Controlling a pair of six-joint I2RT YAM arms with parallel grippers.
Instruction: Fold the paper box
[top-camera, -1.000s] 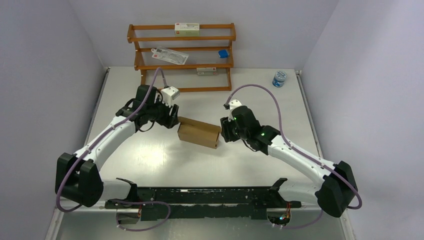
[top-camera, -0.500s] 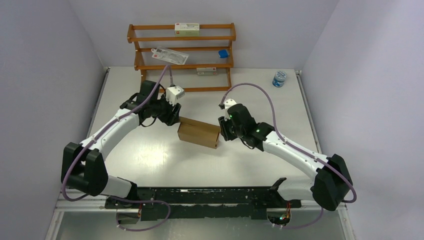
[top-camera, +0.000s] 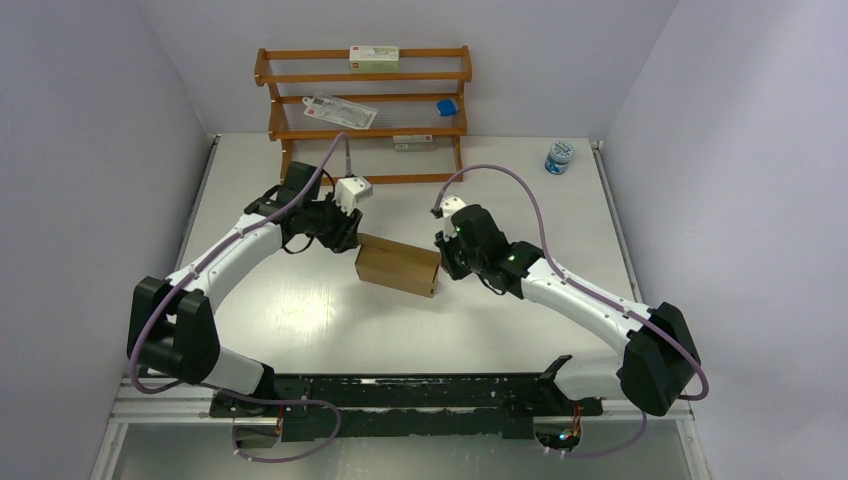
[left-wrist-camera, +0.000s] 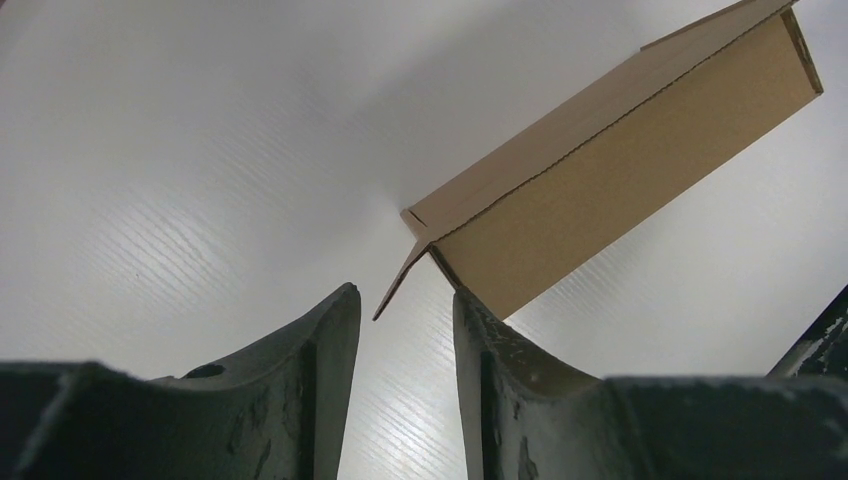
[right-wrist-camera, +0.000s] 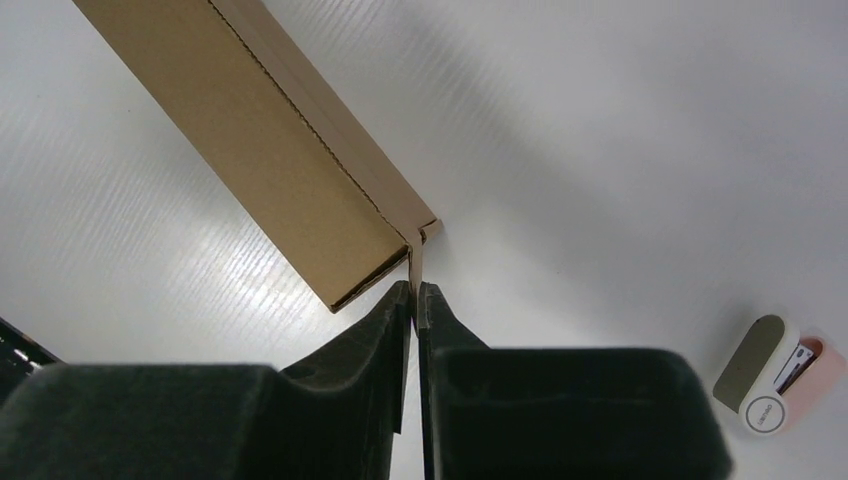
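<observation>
1. The right gripper (right-wrist-camera: 414, 300) is pinched tight on a thin end flap (right-wrist-camera: 416, 262) of the paper box (right-wrist-camera: 270, 150). The box lies on the white table (right-wrist-camera: 600, 150), just ahead of the fingertips and running away to their left.
2. The left gripper (left-wrist-camera: 405, 310) is released. Its fingers stand apart around the other end flap (left-wrist-camera: 398, 285) without clamping it, and the box body stretches away beyond to the right.
3. The box looks light, thin-walled and hollow. It would likely slide on the smooth table and crease if squeezed, so hold flap edges near the fold line, not the walls.
4. Far beyond both grippers stands a wooden rack (top-camera: 362, 110).
</observation>
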